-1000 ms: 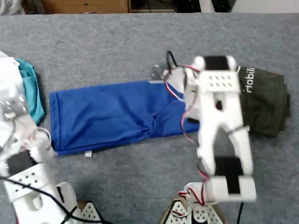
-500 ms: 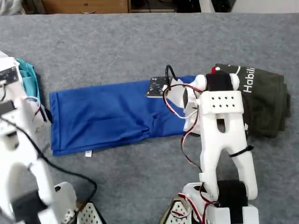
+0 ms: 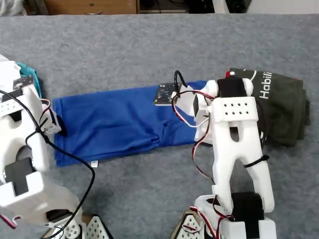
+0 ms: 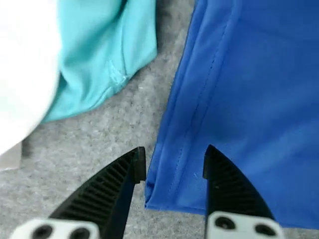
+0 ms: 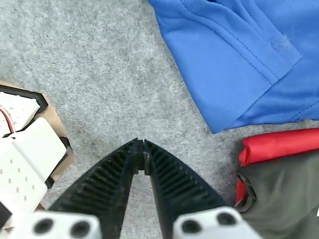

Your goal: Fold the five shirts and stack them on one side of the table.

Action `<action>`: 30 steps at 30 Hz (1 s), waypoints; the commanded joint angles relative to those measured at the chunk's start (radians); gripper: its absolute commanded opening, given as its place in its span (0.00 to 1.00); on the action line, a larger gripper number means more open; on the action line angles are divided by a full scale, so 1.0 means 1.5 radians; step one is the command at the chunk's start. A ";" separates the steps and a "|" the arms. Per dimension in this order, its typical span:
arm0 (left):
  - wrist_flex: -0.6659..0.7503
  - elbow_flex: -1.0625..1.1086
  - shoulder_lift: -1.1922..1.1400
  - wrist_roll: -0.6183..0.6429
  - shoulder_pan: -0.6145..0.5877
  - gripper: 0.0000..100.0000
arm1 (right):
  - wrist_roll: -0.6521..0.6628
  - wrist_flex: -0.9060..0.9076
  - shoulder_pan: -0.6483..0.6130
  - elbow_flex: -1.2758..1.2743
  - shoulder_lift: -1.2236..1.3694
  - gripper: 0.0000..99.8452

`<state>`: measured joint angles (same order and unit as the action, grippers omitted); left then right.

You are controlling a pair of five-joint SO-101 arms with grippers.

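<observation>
teal shirt (image 4: 114, 55) beside blue shirt (image 4: 249, 99) | red shirt (image 5: 279, 144) touching dark shirt (image 5: 284, 199)

The place looked like a small robotics lab or a hobby workroom. The counter (image 3: 124, 45) was covered with a grey felt-like cloth. Two white arms of printed plastic, the left arm (image 3: 25, 149) and the right arm (image 3: 237, 144), stood at its near edge, with loose wires (image 3: 195, 149) and a bare circuit board (image 3: 166, 93). Behind the far edge stood a wooden drawer unit (image 3: 89, 6).
</observation>
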<state>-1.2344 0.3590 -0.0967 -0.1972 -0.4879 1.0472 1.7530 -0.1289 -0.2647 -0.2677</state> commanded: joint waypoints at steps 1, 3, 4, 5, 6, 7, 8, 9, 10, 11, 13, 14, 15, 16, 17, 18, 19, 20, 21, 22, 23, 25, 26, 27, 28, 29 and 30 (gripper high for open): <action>0.017 -0.030 -0.018 -0.005 0.010 0.20 | -0.007 0.009 -0.007 -0.002 -0.025 0.00; 0.025 -0.032 -0.040 -0.005 0.009 0.20 | -0.007 0.009 -0.007 -0.002 -0.025 0.00; 0.031 -0.032 -0.053 -0.005 0.008 0.20 | -0.007 0.009 -0.007 -0.002 -0.025 0.00; 0.033 -0.034 -0.066 -0.005 0.007 0.20 | -0.007 0.009 -0.007 -0.002 -0.025 0.00; 0.034 -0.035 -0.079 -0.005 0.006 0.20 | -0.006 0.009 -0.007 -0.002 -0.025 0.00; 0.035 -0.035 -0.093 -0.005 0.006 0.20 | -0.006 0.009 -0.007 -0.002 -0.025 0.00; 0.035 -0.035 -0.105 -0.005 0.008 0.20 | -0.005 0.009 -0.007 -0.002 -0.025 0.00; 0.033 -0.035 -0.116 -0.005 0.010 0.20 | -0.005 0.008 -0.007 -0.002 -0.025 0.00; 0.032 -0.036 -0.122 -0.005 0.011 0.20 | -0.005 0.008 -0.007 -0.002 -0.025 0.00; 0.030 -0.039 -0.127 -0.005 0.013 0.20 | -0.005 0.007 -0.007 -0.002 -0.025 0.00; 0.031 -0.039 -0.128 0.000 0.014 0.19 | -0.005 0.006 -0.007 -0.002 -0.025 0.00; 0.034 -0.039 -0.129 0.003 0.014 0.19 | -0.005 0.005 -0.007 -0.001 -0.025 0.00; 0.035 -0.039 -0.130 0.010 0.014 0.17 | -0.005 0.005 -0.007 -0.001 -0.025 0.00; 0.035 -0.039 -0.132 0.012 0.015 0.14 | -0.005 0.004 -0.007 -0.001 -0.025 0.00; 0.035 -0.039 -0.133 0.010 0.019 0.12 | -0.006 0.001 -0.007 -0.001 -0.025 0.00; 0.035 -0.037 -0.135 0.009 0.029 0.10 | -0.006 -0.006 -0.005 -0.003 -0.025 0.00; 0.035 -0.034 -0.135 0.010 0.038 0.08 | -0.006 -0.012 -0.003 -0.003 -0.025 0.00; 0.035 -0.032 -0.135 0.010 0.045 0.07 | -0.006 -0.017 -0.003 -0.003 -0.025 0.00; 0.035 -0.031 -0.136 0.010 0.052 0.06 | -0.007 -0.023 -0.003 -0.001 -0.026 0.00; 0.035 -0.029 -0.136 0.010 0.056 0.05 | -0.007 -0.023 -0.004 0.002 -0.026 0.00; 0.036 -0.027 -0.136 0.010 0.058 0.05 | -0.007 -0.021 -0.007 0.002 -0.026 0.00; 0.036 -0.028 -0.135 0.010 0.058 0.02 | -0.020 -0.023 -0.012 0.001 -0.033 0.00; 0.036 -0.028 -0.135 0.010 0.058 0.02 | -0.036 -0.025 -0.012 -0.002 -0.043 0.00; 0.036 -0.028 -0.135 0.010 0.058 0.02 | -0.047 -0.025 -0.012 -0.003 -0.055 0.00; 0.036 -0.030 -0.132 0.010 0.059 0.02 | -0.053 -0.025 -0.013 -0.003 -0.067 0.00; 0.036 -0.031 -0.129 0.010 0.059 0.02 | -0.057 -0.025 -0.013 -0.003 -0.080 0.00; 0.036 -0.032 -0.128 0.010 0.063 0.02 | -0.057 -0.025 -0.013 -0.004 -0.096 0.00</action>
<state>-1.1960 0.3099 -0.2977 -0.1926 -0.4005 0.9843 1.7300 -0.1350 -0.2693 -0.3383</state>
